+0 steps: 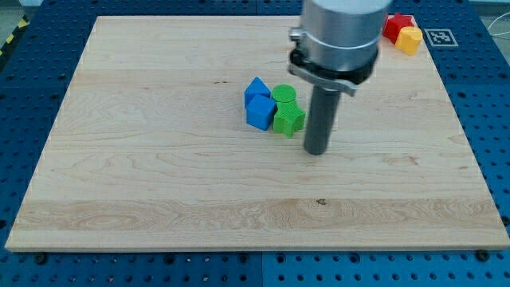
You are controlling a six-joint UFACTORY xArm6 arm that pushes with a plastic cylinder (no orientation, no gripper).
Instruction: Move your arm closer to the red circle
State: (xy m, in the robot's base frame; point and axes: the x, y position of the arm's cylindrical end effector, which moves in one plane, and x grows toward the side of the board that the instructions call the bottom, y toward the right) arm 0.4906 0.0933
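My tip (316, 151) rests on the board just to the right of a tight cluster of blocks near the middle. The cluster holds two blue blocks (258, 112) (256, 88), a green cylinder (283, 95) and a green star-like block (288, 119). A red block (396, 25) sits at the view's top right corner, partly behind the arm's body; its shape is unclear. A yellow block (409, 40) touches its right side. My tip is far below and left of the red block.
The wooden board (159, 183) lies on a blue pegboard table. A black-and-white marker tag (440, 37) sits right of the yellow block. The arm's grey body (339, 36) hides part of the board's top.
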